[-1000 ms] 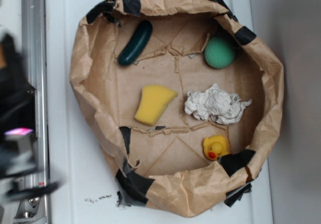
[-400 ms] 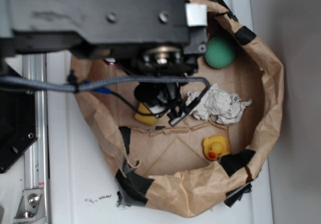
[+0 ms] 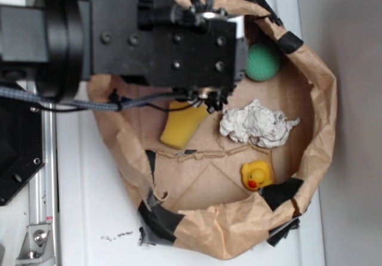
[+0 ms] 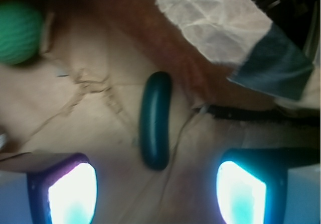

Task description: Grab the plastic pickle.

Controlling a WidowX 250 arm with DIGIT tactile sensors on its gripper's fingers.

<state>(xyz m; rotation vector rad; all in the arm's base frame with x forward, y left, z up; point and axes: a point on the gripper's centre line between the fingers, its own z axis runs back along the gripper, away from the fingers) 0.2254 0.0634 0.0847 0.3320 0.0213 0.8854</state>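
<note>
The brown paper bin (image 3: pixel 325 108) fills most of the white desk (image 3: pixel 89 206). Over its far-left part hangs the gripper (image 4: pixel 156 191), fingers spread wide with nothing between them. The plastic pickle (image 4: pixel 155 119) lies on the bin floor just ahead, nearly centred in the gap. A good grasp means lowering straight, straddling its narrow width, clear of the paper wall. No readable writing appears.

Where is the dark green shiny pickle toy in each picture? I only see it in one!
Exterior view: not visible; the black robot arm covers that part of the brown paper basket.
Wrist view: the dark green glossy plastic pickle lies mid-picture, ahead of the open gripper.
Shared landmark: the light green dimpled ball, right of the arm outside, top left at the wrist.
</note>
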